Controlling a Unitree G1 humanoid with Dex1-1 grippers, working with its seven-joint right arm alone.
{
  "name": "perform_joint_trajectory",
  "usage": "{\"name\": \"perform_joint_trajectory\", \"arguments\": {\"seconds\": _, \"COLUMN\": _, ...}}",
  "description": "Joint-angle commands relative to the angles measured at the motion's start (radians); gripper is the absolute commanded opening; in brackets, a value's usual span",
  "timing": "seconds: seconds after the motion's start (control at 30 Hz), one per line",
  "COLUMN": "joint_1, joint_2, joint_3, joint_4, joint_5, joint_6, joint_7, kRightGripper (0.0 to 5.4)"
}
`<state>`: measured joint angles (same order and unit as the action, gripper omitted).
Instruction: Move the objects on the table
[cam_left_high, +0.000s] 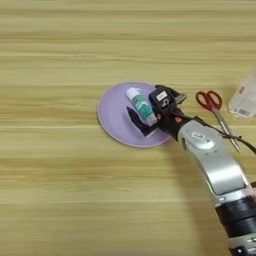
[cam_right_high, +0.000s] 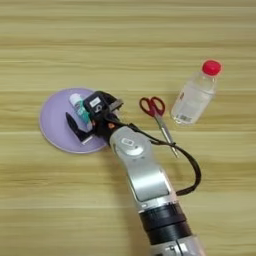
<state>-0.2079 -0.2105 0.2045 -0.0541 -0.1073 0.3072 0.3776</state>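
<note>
Lavender in colour, a round plate (cam_left_high: 112, 117) is lying on the light wooden table (cam_left_high: 60, 200), and a short teal-and-white tube (cam_left_high: 140, 106) is resting on it, near the plate's middle, slanting from upper left to lower right. The silver forearm is reaching in from the lower right, and the black claw (cam_left_high: 146, 112) is hanging over the plate with its fingers spread on either side of the tube: one finger (cam_left_high: 136, 121) is sitting below and left of the tube, the other farther off to the right, beyond the claw's black housing. Whether the fingers are actually touching the tube cannot be told; they are not pressed together.

Red-handled scissors (cam_right_high: 157, 118) are lying on the table just right of the plate, handles toward the far side and blades pointing toward the near right. Beside them to the right, a clear plastic bottle (cam_right_high: 194, 96) with a red cap and white label is standing apart from the scissors. A black cable (cam_right_high: 187, 161) is looping out from the forearm across the table.
</note>
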Motion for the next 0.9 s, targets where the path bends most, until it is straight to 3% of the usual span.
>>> {"name": "perform_joint_trajectory", "arguments": {"seconds": 0.03, "joint_1": -0.108, "joint_2": 0.019, "joint_3": 0.042, "joint_4": -0.049, "joint_5": -0.027, "joint_6": -0.007, "joint_7": -0.001, "kRightGripper": 5.34}}
{"name": "perform_joint_trajectory", "arguments": {"seconds": 0.23, "joint_1": -0.212, "joint_2": 0.1, "joint_3": 0.163, "joint_4": 0.073, "joint_5": -0.094, "joint_6": -0.022, "joint_7": 0.005, "kRightGripper": 5.34}}
{"name": "perform_joint_trajectory", "arguments": {"seconds": 0.53, "joint_1": -0.304, "joint_2": 0.172, "joint_3": 0.245, "joint_4": 0.294, "joint_5": -0.157, "joint_6": -0.113, "joint_7": -0.005, "kRightGripper": 5.34}}
{"name": "perform_joint_trajectory", "arguments": {"seconds": 0.77, "joint_1": -0.31, "joint_2": 0.151, "joint_3": 0.256, "joint_4": 0.362, "joint_5": -0.221, "joint_6": -0.189, "joint_7": -0.043, "kRightGripper": 5.34}}
{"name": "perform_joint_trajectory", "arguments": {"seconds": 0.9, "joint_1": -0.301, "joint_2": 0.111, "joint_3": 0.234, "joint_4": 0.383, "joint_5": -0.239, "joint_6": -0.209, "joint_7": -0.04, "kRightGripper": 5.34}}
